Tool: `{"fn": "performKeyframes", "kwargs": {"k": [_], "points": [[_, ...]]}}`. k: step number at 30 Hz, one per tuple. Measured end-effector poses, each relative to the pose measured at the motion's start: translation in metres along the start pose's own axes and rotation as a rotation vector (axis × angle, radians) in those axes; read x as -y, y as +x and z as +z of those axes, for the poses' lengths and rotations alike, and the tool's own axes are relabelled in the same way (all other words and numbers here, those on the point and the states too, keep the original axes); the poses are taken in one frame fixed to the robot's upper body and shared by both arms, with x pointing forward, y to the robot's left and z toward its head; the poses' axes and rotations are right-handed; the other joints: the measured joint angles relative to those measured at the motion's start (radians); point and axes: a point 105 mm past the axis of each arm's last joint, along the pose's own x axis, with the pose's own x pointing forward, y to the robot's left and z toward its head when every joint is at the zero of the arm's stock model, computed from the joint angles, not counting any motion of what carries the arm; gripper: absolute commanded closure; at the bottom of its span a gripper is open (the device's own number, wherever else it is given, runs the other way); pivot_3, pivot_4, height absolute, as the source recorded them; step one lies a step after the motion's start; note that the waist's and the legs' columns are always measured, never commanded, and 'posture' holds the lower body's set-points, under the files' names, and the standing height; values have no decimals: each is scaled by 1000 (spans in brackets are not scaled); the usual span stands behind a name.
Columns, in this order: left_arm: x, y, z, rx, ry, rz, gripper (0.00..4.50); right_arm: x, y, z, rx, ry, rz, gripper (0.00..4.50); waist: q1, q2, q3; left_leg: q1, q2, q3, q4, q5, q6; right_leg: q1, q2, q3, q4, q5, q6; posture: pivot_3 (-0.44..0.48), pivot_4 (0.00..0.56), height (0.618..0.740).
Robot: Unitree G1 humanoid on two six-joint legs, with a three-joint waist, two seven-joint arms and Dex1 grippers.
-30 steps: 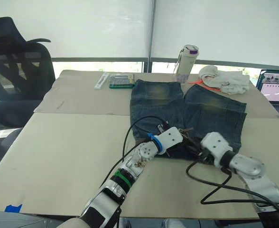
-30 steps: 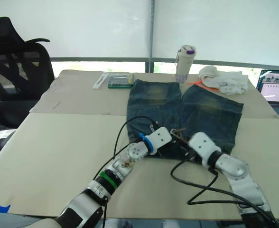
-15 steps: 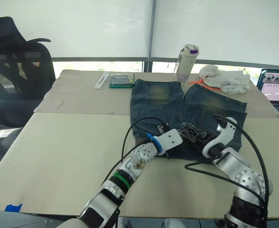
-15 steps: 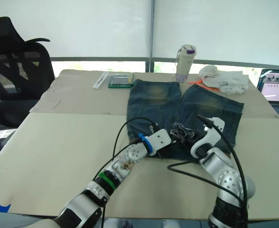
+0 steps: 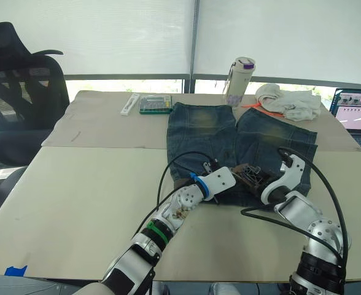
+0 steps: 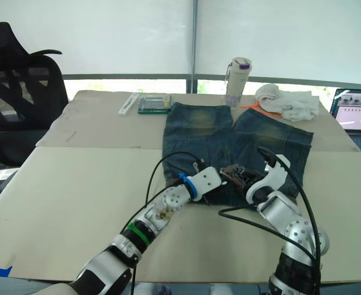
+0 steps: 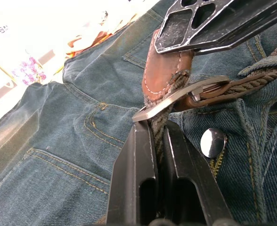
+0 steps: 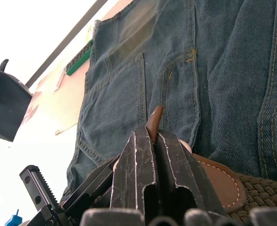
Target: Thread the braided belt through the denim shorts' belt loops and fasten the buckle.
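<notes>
The belt (image 7: 174,101) lies along the waistband of the shorts (image 5: 242,144), at their edge nearest the robot, and both grippers meet on it at the middle of the waist. In the left wrist view its braided brown cord passes through the silver buckle (image 7: 176,96), with a smooth brown leather tip rising above the frame and a braided stretch running off along the waistband beside a metal button (image 7: 213,142). The left gripper (image 7: 158,136) is clenched on the braided cord just under the buckle, its two black fingers pressed to either side of it. The right gripper (image 8: 153,141) is clamped on the leather tip, whose rounded end pokes out between its fingers; a wider leather piece with pale stitching and more braid lie beside them.

The shorts are spread flat on the table (image 5: 82,184), legs pointing toward the window, with faded yellowish patches on the legs and darker pockets. No belt loops can be made out clearly.

Beyond the legs stand a bottle (image 5: 238,81) with a purple cap, a white cloth (image 5: 289,102), a green box (image 5: 156,104) and a white strip (image 5: 131,104). A laptop (image 5: 355,112) sits at the far right and a black chair (image 5: 21,98) at the left.
</notes>
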Motion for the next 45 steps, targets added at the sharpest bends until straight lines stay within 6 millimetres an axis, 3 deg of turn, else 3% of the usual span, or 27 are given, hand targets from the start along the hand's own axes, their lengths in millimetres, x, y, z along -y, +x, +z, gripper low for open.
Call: {"fn": "performKeyframes", "kwargs": {"k": [5, 8, 22, 27, 32, 35, 41, 45], "points": [[-1, -3, 2, 27, 22, -18, 2412, 3, -1, 2, 5, 20, -15, 4500, 0, 0, 0, 0, 0, 0, 0, 0, 0, 0, 0, 0, 0, 0, 0, 0, 150, 737], [-7, -6, -1, 28, 80, 11, 1444, 13, -7, 14, 17, -20, -45, 4500, 2, 0, 0, 0, 0, 0, 0, 0, 0, 1, 0, 0, 0, 0, 0, 0, 150, 737], [-11, -29, -22, 16, 98, -12, 1444, 61, -58, 80, 16, -277, -149, 4500, 0, 0, 0, 1, 1, 0, 0, -1, 1, 2, 0, 1, -2, 0, 0, 0, 150, 737], [-12, -33, -23, 22, 102, -11, 1444, 50, -56, 108, 67, -296, -108, 4500, 3, 0, 0, 1, 1, 0, 0, -1, 1, 2, 0, 1, -2, 0, 0, 0, 150, 737], [-14, -38, -20, 63, 72, -12, 1444, 9, -51, 133, 159, -284, 29, 4500, 3, 0, 0, 1, 2, 0, 0, -1, 1, 2, 0, 1, -2, 0, 0, 0, 150, 737], [-22, -41, 0, 151, 14, 16, 1444, -18, -43, 127, 166, -242, 125, 4500, 2, 0, 0, 1, 4, 0, 0, -1, 1, 2, 0, 0, -2, 0, 0, 0, 150, 737], [-48, -31, 64, 336, 17, 141, 1444, -43, -16, 80, 67, -97, 200, 4500, 6, 0, 0, 1, 3, 0, 0, 0, 1, 3, -1, 0, -2, 0, 0, 0, 150, 737], [-58, -28, 70, 323, 76, 209, 1444, -57, -14, 70, 72, -75, 208, 4500, 4, 0, 0, 1, 3, 0, 0, -1, 1, 3, 0, 0, -1, 0, 0, 0, 150, 737]]}}
